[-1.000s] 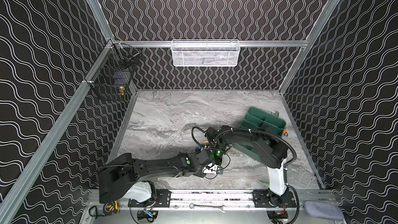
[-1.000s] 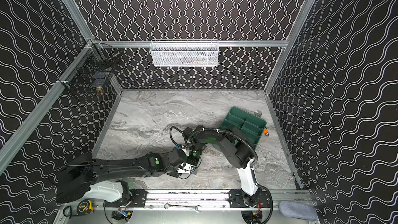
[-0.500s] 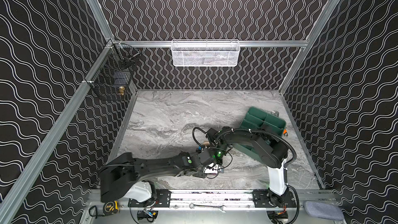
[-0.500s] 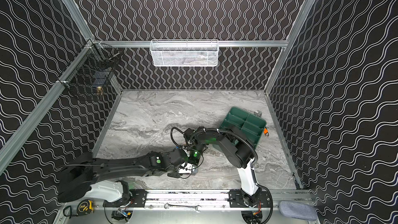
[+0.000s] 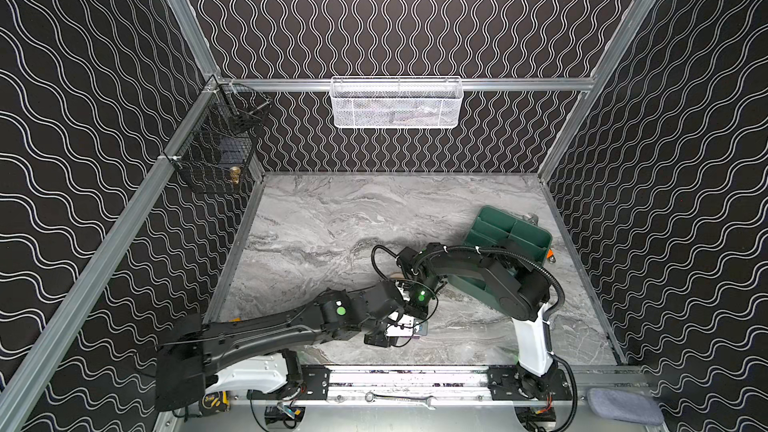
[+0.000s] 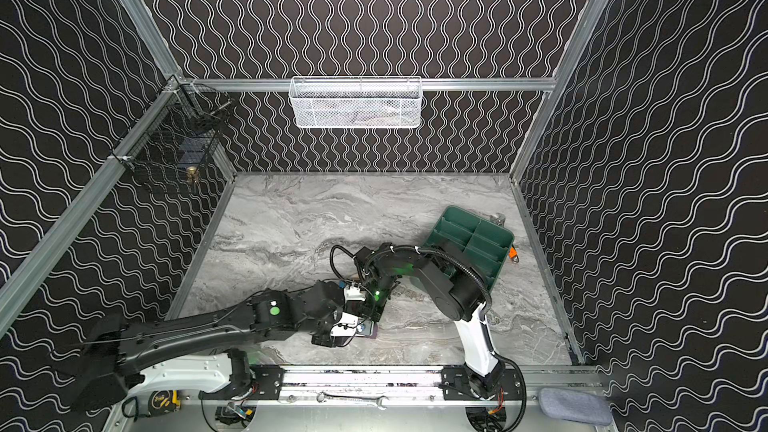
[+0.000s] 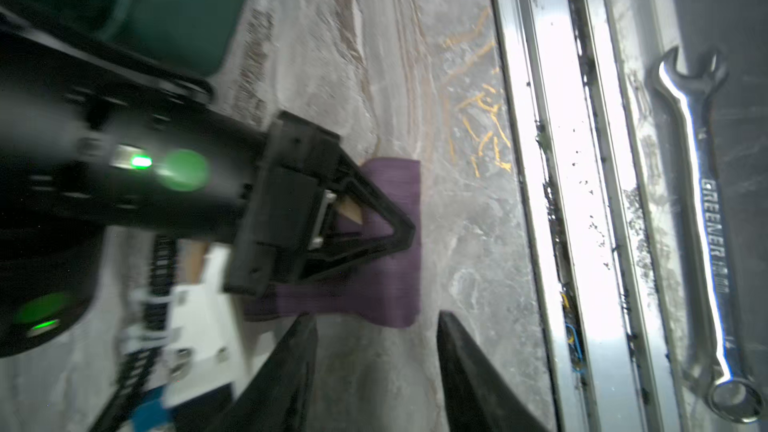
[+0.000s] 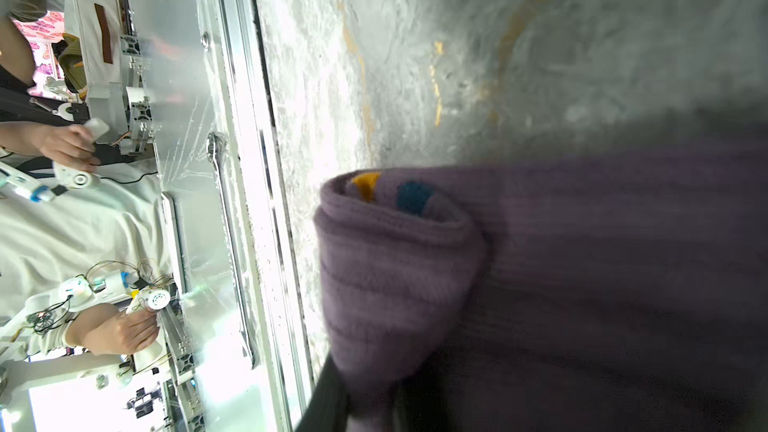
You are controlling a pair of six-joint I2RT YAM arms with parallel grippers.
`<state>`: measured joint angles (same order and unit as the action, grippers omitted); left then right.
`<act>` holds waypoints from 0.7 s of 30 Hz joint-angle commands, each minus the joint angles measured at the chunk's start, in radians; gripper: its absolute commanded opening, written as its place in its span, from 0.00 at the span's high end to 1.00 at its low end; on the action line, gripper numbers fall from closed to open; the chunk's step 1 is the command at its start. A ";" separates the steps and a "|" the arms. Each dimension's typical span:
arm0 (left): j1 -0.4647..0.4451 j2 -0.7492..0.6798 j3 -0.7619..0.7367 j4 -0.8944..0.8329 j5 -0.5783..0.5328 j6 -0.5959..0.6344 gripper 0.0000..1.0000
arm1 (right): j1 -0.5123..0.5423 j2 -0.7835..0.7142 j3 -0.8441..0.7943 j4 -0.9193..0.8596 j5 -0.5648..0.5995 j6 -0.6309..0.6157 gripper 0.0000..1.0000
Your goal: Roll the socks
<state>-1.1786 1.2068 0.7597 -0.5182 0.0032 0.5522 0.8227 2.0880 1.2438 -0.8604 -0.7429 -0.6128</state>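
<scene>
Both top views look sharp and evenly lit from overhead, only soft shadows on the tabletop [image 5: 332,222]. Wrist cams are rougher: the metal rail [image 8: 266,222] blows out to pure white glare, the right arm [image 7: 124,168] is a smeared blur, and the purple sock [image 8: 602,284] goes dim and soft up close.

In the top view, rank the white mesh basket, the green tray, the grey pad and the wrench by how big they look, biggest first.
1. white mesh basket, though the green tray may match it. The right arm covers part of the tray, so I cannot be sure.
2. grey pad
3. wrench
</scene>
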 commanded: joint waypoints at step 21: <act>-0.001 0.320 -0.031 0.210 -0.081 -0.130 0.77 | -0.013 0.001 -0.043 0.324 0.665 -0.005 0.99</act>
<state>-1.1809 1.4986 0.7193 -0.3214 -0.0956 0.4282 0.8143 2.0693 1.2243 -0.8383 -0.7414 -0.6132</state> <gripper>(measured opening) 0.275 0.139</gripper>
